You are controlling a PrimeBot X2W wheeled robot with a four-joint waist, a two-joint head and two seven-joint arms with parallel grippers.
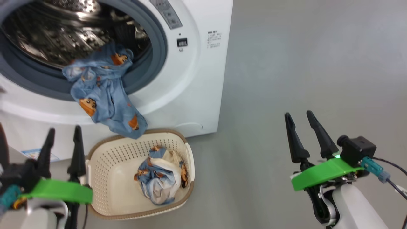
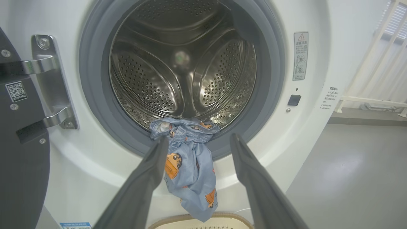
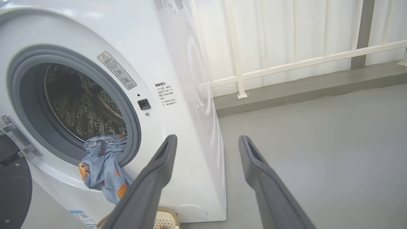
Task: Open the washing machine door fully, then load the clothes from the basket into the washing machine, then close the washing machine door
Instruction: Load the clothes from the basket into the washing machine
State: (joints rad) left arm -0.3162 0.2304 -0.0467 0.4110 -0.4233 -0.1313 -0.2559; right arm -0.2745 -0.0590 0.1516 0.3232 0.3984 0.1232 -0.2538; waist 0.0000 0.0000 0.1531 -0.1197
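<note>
While clothes (image 1: 105, 92) drape over gasket (image 1: 158, 47), left gripper (image 1: 63, 128) hovers nearby.

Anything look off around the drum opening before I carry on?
Yes. The blue printed garment is only half loaded: it drapes out of the drum over the grey gasket and hangs down toward the basket. Shutting the door now would likely trap it. More clothes sit in the basket.

Big white front-loading washing machine (image 1: 203, 89), its shell smooth and glossy. Inside, a perforated steel drum (image 2: 152, 79) gleams mirror-bright, ringed by a matt grey rubber gasket (image 2: 93, 95). Soft, crumpled light blue printed cloth (image 1: 105, 95). Cream perforated plastic basket (image 1: 108, 159) with a brown woven-look rim. Smooth grey floor (image 1: 302, 63) with a faint sheen.
</note>
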